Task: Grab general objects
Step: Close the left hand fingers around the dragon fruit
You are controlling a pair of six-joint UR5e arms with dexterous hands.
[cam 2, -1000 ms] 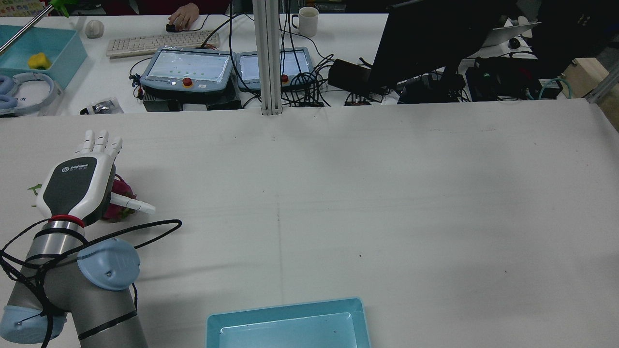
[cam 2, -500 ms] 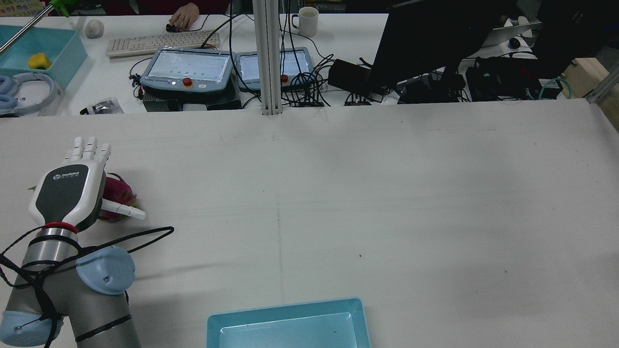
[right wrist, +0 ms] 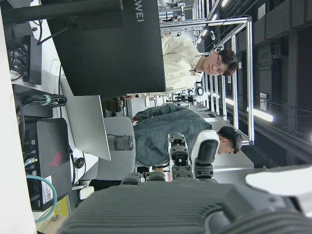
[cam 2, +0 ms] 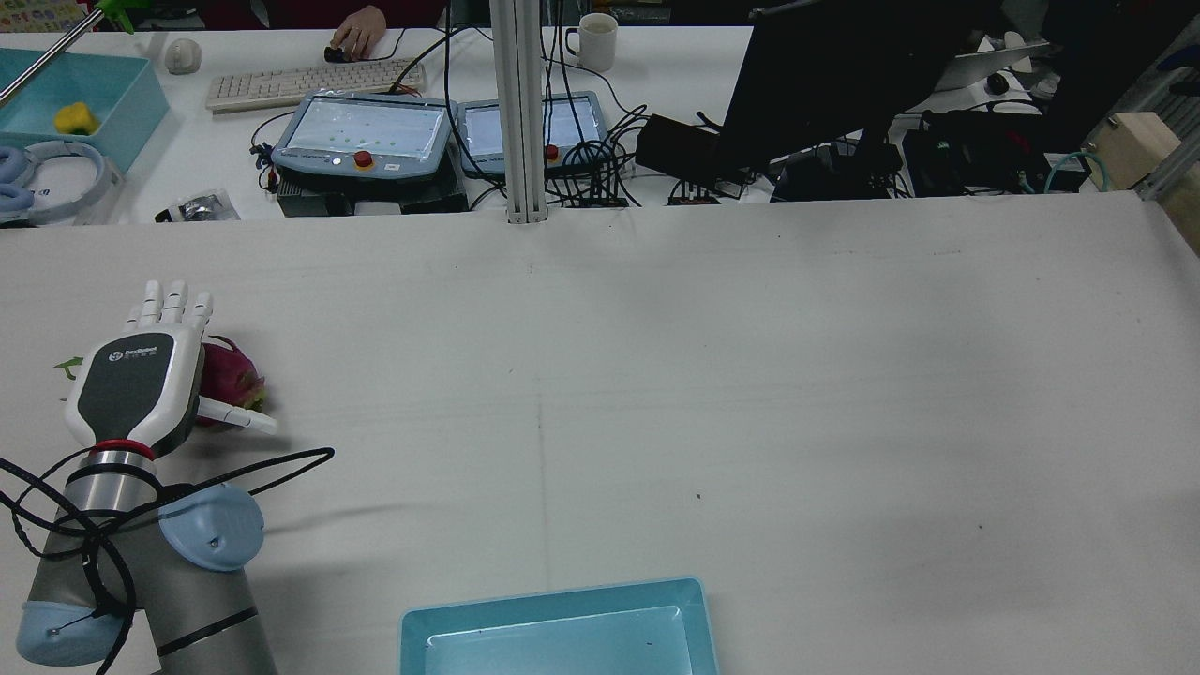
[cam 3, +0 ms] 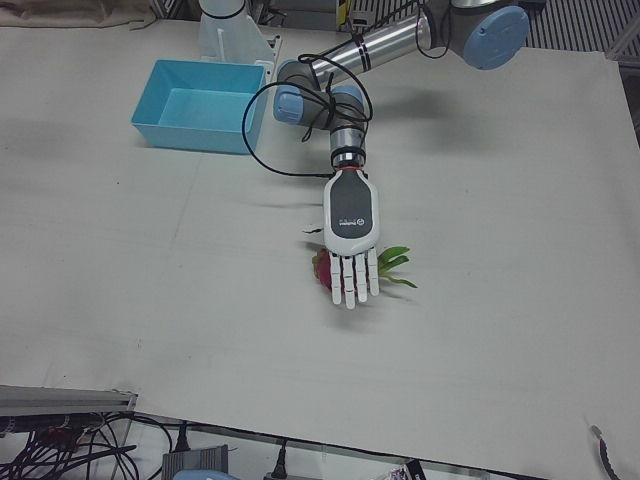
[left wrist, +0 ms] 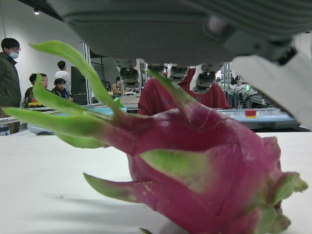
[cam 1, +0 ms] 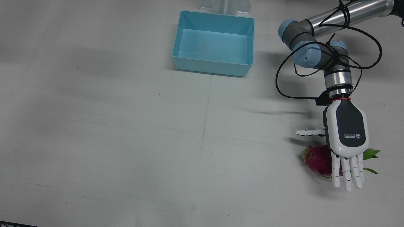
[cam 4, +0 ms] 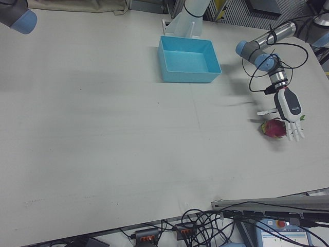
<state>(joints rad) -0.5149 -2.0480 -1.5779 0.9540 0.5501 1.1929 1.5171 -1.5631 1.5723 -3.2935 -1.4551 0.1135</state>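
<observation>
One fruit fills the left hand view: a dragon fruit (left wrist: 195, 165), waxy magenta skin with fleshy green-tipped scales, lying on the matte white counter (cam 1: 126, 142) directly beneath the fingers (cam 1: 346, 171). Over the last second the left hand (cam 1: 345, 142) has drifted sideways and lower, settling above the fruit; I judge a closing grasp comes next. Its fingers are straight and spread, thumb out to the side, holding nothing. Beyond them sits a smooth, hollow blue bin (cam 1: 213, 42). The right hand (right wrist: 190, 195) is away from the fruit, its fingers' state unclear.

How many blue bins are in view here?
2. One blue bin on the work table near the pedestals; a second bin, holding something yellow, on the operators' desk in the rear view.
</observation>
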